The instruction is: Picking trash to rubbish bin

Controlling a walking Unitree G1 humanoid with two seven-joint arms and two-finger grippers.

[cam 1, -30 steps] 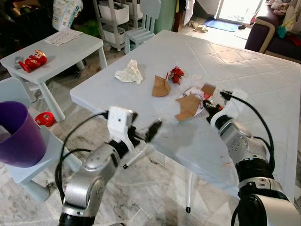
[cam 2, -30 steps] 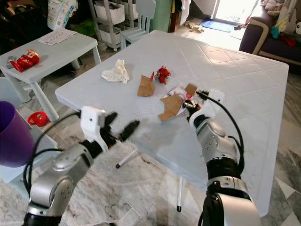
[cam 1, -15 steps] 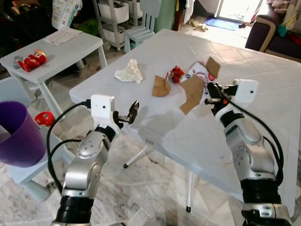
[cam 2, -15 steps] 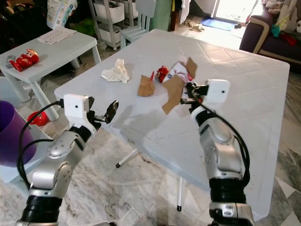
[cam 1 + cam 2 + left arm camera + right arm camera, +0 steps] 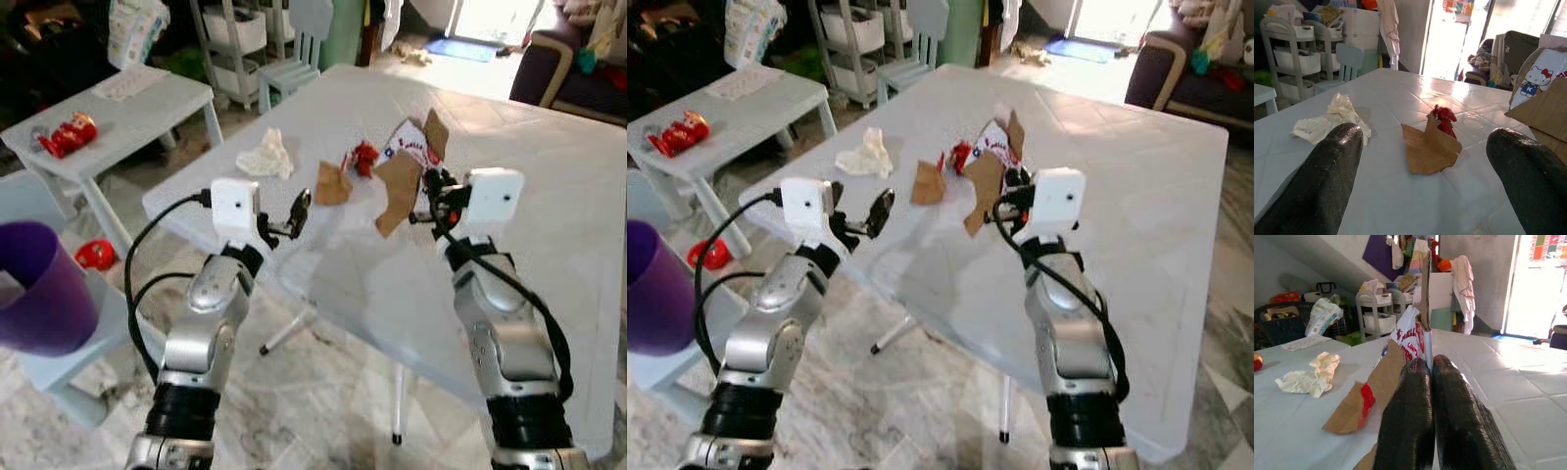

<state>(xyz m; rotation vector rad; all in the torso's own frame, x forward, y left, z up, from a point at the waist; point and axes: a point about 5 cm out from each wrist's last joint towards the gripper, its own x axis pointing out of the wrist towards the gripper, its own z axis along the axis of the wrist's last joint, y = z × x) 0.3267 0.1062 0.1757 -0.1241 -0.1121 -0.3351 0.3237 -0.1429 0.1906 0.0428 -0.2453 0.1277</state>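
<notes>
In the left eye view, the right gripper [image 5: 428, 186] held the torn packet [image 5: 405, 176] above the bench [image 5: 549, 196]. To do this step well, the gripper should stay clamped while the packet is carried to the purple bin [image 5: 39, 289], well apart.

In the left wrist view, the left gripper [image 5: 1425, 147] stood open before a stiff brown card scrap [image 5: 1427, 149], a red wrapper [image 5: 1444, 117] and a crumpled tissue [image 5: 1327, 122].

In the right wrist view, the fingers [image 5: 1410, 421] pinched thin printed cardboard.

Head pair high above the table [image 5: 549, 196]; wrist cameras low, skimming its top.
</notes>
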